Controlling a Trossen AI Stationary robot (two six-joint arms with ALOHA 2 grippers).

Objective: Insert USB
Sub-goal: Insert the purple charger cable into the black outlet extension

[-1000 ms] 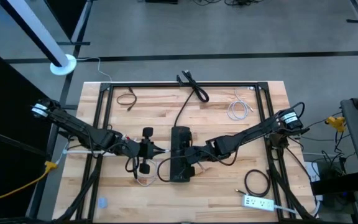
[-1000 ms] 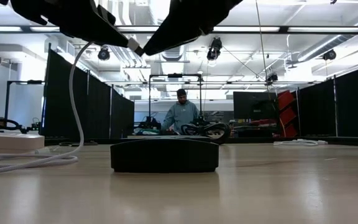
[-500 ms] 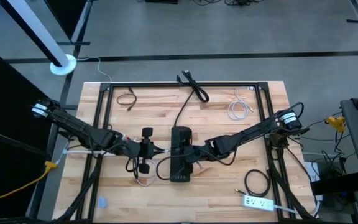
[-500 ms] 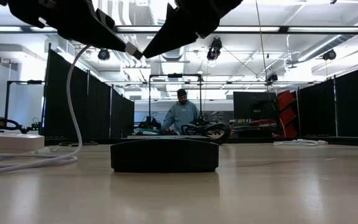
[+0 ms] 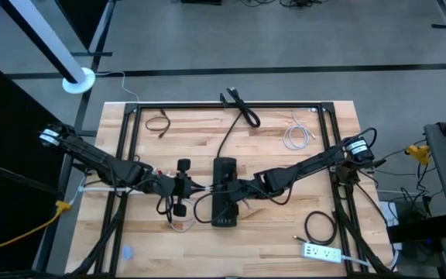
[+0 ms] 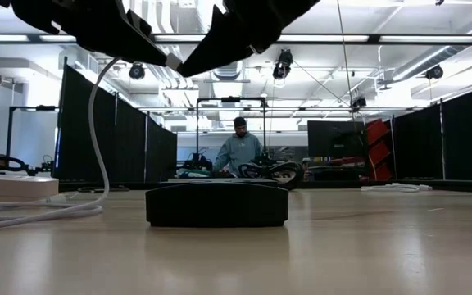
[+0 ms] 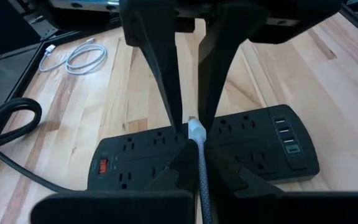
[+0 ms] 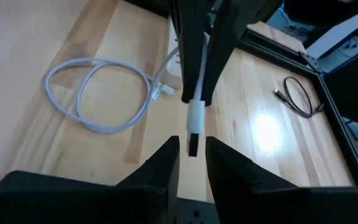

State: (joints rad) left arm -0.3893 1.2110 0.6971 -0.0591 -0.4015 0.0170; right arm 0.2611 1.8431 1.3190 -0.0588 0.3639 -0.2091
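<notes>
Where both grippers meet, USB plug [image 8: 192, 147] between right fingers [image 8: 222, 167].

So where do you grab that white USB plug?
On the white USB plug's shell, behind its dark metal tip, pinched from both sides like the left gripper does. That probably keeps the tip free for the black power strip by the right gripper.

No legible txt, labels, brands or nos. in any view. Black power strip [image 7: 204, 155] in the left wrist view showed only blank outlets, USB ports and a red switch, no readable marks. White power strip [image 5: 321, 252] at the desk [image 5: 277, 155] edge in the high view was too small to read. Nothing readable on signs or screens in the room behind in the low view.
</notes>
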